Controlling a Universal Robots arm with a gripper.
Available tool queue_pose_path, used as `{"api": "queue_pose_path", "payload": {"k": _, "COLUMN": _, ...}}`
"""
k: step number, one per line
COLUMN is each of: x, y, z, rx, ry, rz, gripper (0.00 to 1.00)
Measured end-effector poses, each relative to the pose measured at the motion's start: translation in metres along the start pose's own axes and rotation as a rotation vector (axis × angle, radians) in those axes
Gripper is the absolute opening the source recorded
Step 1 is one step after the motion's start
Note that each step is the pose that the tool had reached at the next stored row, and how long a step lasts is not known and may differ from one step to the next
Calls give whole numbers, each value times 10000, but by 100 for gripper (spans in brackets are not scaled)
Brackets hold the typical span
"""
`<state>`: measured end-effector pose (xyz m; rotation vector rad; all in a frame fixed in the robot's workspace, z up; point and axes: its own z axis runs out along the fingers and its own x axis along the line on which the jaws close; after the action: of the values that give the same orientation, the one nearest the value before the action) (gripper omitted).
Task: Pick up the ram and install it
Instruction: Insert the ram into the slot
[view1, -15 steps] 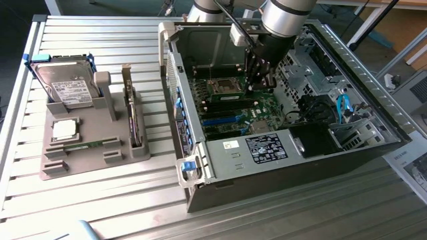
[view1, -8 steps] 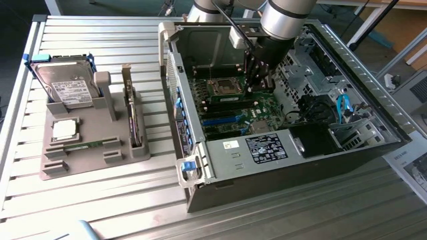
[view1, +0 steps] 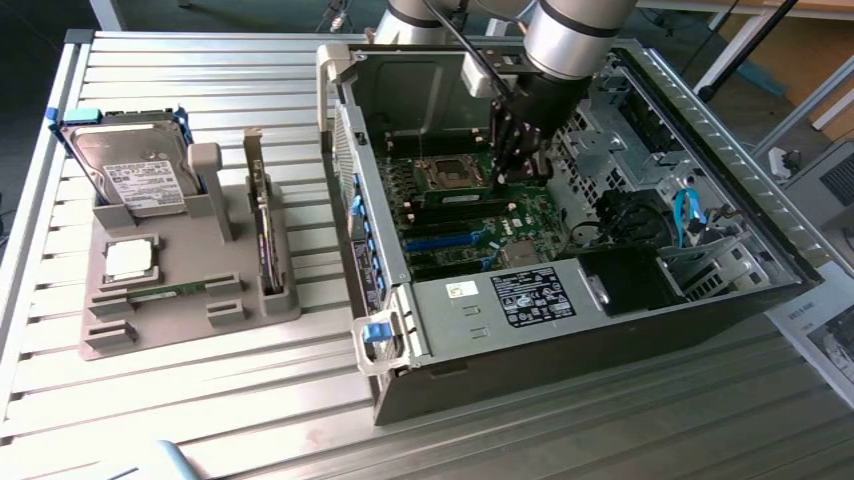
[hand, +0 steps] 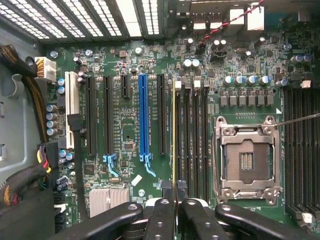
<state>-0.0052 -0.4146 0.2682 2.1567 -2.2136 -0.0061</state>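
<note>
Hanging inside the open computer case (view1: 601, 340), the claw (hand: 175, 204) is seen almost closed, its fingers (hand: 161, 220) pinched on the thin ram (hand: 173, 140). The ram is viewed edge-on as a narrow yellow-green line at the black memory slots (hand: 192, 140), beside the empty processor socket (hand: 246, 160). Whether it is seated cannot be told. In the exterior view the stick shows as a green strip reaching left from the dark fingers, and the arm (view1: 567, 40) is cut off at the far edge. A grey tray (view1: 174, 320) is set at the exterior view's left.
</note>
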Motion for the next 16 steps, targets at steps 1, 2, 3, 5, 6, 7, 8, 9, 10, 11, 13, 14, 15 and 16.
{"api": "queue_pose_path", "payload": {"k": 1, "x": -1, "y": -21, "z": -1, "rx": 0, "ry": 0, "rz": 0, "gripper": 12}}
{"api": "queue_pose_path", "payload": {"k": 2, "x": -1, "y": -43, "z": -2, "rx": 1, "ry": 0, "rz": 0, "gripper": 12}}
{"api": "queue_pose_path", "payload": {"k": 3, "x": -1, "y": -48, "z": -2, "rx": 0, "ry": 0, "rz": 0, "gripper": 12}}
{"api": "queue_pose_path", "payload": {"k": 5, "x": -1, "y": -48, "z": -2, "rx": 0, "ry": 0, "rz": 0, "gripper": 12}}
{"api": "queue_pose_path", "payload": {"k": 6, "x": -1, "y": -48, "z": -2, "rx": 0, "ry": 1, "rz": 0, "gripper": 12}}
{"api": "queue_pose_path", "payload": {"k": 7, "x": -1, "y": -48, "z": -2, "rx": 0, "ry": 0, "rz": 1, "gripper": 12}}
{"api": "queue_pose_path", "payload": {"k": 8, "x": -1, "y": -48, "z": -2, "rx": 3, "ry": -1, "rz": 0, "gripper": 12}}
{"api": "queue_pose_path", "payload": {"k": 9, "x": -1, "y": -49, "z": -2, "rx": 8, "ry": -1, "rz": 0, "gripper": 12}}
{"api": "queue_pose_path", "payload": {"k": 10, "x": -1, "y": -49, "z": -2, "rx": 19, "ry": -1, "rz": -1, "gripper": 12}}
{"api": "queue_pose_path", "payload": {"k": 11, "x": -1, "y": -48, "z": -2, "rx": 35, "ry": 0, "rz": 1, "gripper": 12}}
{"api": "queue_pose_path", "payload": {"k": 13, "x": -1, "y": -48, "z": -2, "rx": 61, "ry": 0, "rz": 2, "gripper": 12}}
{"api": "queue_pose_path", "payload": {"k": 14, "x": -1, "y": -48, "z": -2, "rx": 80, "ry": 4, "rz": 3, "gripper": 12}}
{"api": "queue_pose_path", "payload": {"k": 15, "x": -1, "y": -48, "z": -2, "rx": 85, "ry": 5, "rz": 3, "gripper": 12}}
{"api": "queue_pose_path", "payload": {"k": 16, "x": -1, "y": -48, "z": -2, "rx": 85, "ry": 6, "rz": 3, "gripper": 12}}
